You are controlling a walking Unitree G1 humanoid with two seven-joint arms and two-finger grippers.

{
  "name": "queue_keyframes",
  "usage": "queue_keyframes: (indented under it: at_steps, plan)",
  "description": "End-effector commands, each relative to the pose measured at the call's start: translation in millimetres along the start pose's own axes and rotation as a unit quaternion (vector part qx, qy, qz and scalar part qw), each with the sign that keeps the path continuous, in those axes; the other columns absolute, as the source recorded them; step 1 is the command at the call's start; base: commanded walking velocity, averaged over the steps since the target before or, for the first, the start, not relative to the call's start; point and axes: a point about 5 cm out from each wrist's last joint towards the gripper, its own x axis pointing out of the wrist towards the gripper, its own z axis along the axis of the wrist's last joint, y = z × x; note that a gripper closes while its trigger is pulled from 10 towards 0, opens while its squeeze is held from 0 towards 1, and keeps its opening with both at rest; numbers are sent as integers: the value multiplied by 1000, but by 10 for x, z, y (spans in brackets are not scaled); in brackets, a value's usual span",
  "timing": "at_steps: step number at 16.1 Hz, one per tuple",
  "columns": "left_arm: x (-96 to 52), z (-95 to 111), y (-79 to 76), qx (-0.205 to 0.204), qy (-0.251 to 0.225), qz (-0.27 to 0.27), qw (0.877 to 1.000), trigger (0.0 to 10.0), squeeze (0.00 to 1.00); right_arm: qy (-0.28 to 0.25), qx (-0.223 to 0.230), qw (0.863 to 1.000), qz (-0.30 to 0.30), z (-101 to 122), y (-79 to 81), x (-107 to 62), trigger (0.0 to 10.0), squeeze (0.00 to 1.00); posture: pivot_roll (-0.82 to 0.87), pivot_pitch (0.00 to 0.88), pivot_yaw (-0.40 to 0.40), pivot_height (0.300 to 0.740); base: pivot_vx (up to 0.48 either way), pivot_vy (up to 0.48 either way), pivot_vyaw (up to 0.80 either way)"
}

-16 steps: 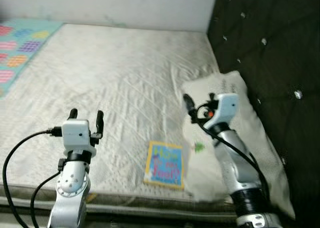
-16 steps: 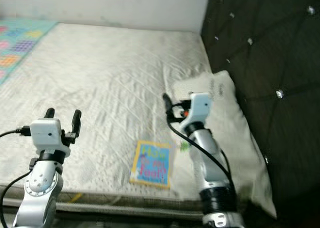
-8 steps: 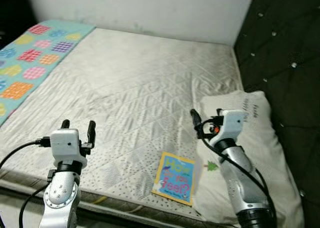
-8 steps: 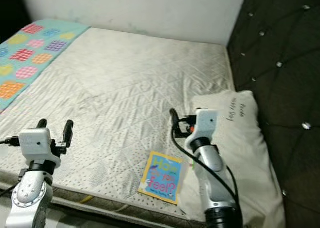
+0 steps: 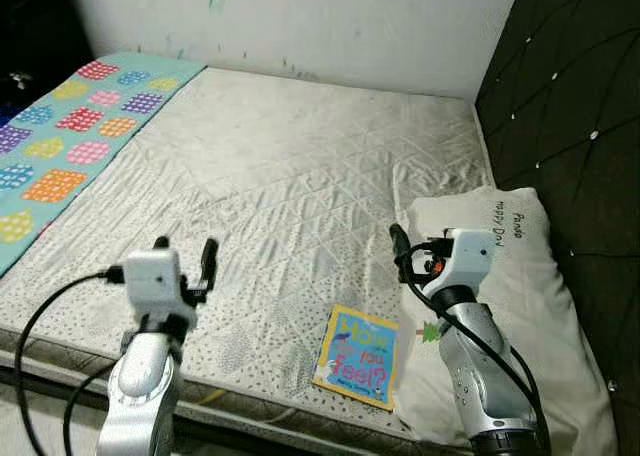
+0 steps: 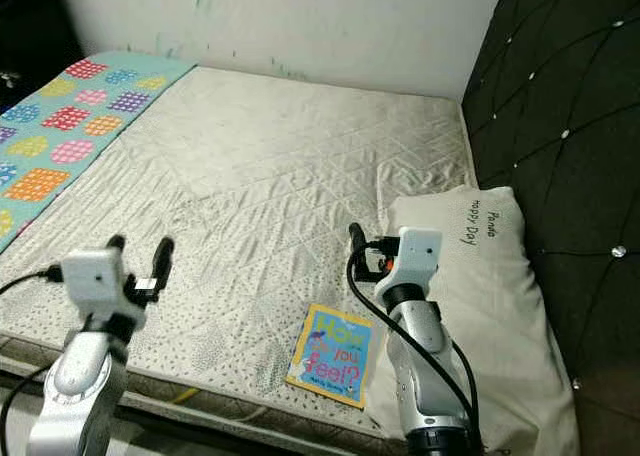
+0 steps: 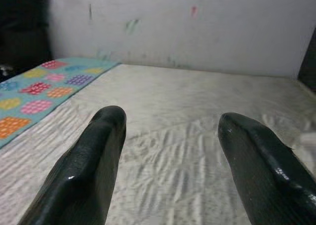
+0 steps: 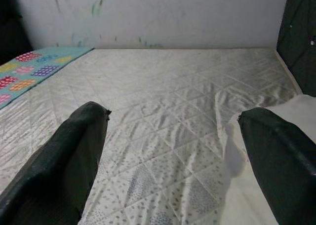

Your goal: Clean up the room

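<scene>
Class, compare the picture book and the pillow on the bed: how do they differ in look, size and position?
The picture book is flat, thin and brightly coloured in blue and yellow; the pillow is thick, soft and white with small print. The book is much smaller than the pillow. The book lies near the mattress's front edge, while the pillow lies along the dark headboard, its edge beside the book. Both rest on the mattress, and neither is held.

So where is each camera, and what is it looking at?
Left eye view: on the head, looking down at the quilted white mattress, colourful picture book and both silver arms.
Right eye view: on the head too, the same scene, white pillow included.
Left wrist view: along the left gripper, open, over the mattress.
Right wrist view: along the right gripper, open, at mattress and pillow.
All share the mattress.
</scene>
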Motion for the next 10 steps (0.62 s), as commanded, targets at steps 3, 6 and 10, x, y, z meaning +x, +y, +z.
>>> queue_keyframes:
  at_steps: [3,6,10]
  plan:
    - [49,106,38,-21,-12,17,1000,10000,0,-17,-15,1000,-22,173,-67,37,10000,0,-17,0,-27,740,0,0,0]
    - [32,107,-40,-36,-6,4,999,10000,0,-10,-19,1000,-23,151,-99,18,10000,0,-7,12,-49,740,0,0,-800]
    - [21,124,-73,-50,1,-6,999,10000,0,-12,-13,1000,-14,187,-71,-2,10000,0,-9,35,-56,740,0,65,-339]
